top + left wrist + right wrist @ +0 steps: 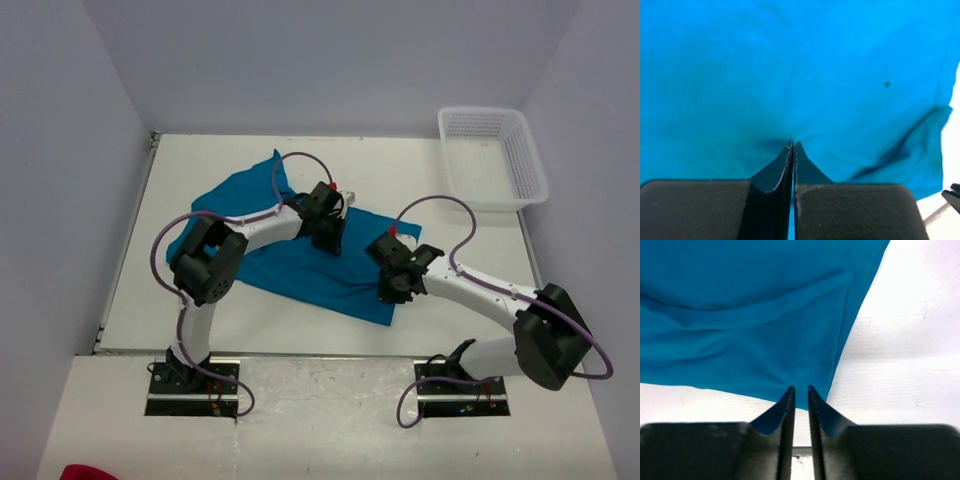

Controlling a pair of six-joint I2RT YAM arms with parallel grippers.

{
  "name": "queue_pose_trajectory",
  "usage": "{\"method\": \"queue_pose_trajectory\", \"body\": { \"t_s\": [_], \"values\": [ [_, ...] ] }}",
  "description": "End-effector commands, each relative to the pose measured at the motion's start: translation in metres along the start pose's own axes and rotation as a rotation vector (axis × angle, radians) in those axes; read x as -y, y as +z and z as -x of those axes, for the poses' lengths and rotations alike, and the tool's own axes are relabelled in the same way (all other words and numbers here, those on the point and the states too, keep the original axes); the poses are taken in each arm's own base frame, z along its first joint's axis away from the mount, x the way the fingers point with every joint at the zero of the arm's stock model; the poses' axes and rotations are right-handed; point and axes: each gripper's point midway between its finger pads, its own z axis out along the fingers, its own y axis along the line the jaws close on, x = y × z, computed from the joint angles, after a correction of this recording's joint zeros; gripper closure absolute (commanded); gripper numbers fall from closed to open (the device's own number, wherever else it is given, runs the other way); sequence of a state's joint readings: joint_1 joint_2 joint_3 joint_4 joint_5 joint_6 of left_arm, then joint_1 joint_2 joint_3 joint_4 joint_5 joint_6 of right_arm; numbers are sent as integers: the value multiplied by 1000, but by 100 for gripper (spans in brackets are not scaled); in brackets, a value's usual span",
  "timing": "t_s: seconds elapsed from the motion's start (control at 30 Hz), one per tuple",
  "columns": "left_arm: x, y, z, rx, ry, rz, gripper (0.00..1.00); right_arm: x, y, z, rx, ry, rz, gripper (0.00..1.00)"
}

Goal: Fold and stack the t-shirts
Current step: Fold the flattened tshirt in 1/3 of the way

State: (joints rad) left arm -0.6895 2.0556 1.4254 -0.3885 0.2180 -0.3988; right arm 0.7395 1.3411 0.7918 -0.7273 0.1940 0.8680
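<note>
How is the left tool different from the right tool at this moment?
The left tool has its fingers pressed together, with cloth puckering at the tips as if pinched; the right tool shows a narrow gap between its fingers. The left tool is surrounded by t-shirt cloth; the right tool is at the shirt's corner, with bare table beside it. Both have dark fingers pointing at the same teal shirt.

t-shirt [300,272] matt wrinkly cloth; basket [527,160] white plastic mesh
</note>
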Motion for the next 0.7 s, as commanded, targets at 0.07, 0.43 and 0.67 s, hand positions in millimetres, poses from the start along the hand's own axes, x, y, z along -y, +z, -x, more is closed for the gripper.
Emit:
{"method": "queue_pose_trajectory", "body": {
  "t_s": [0.07,0.43,0.67],
  "values": [
    [7,-46,26,118,56,26,100,8,-22,34,95,-64,-87,54],
    [-7,-69,41,189,19,133,100,1,0,65,80,-91,-112,53],
    [-33,-76,48,201,-42,181,100,-6,12,64,51,-112,-97,77]
  ]
}}
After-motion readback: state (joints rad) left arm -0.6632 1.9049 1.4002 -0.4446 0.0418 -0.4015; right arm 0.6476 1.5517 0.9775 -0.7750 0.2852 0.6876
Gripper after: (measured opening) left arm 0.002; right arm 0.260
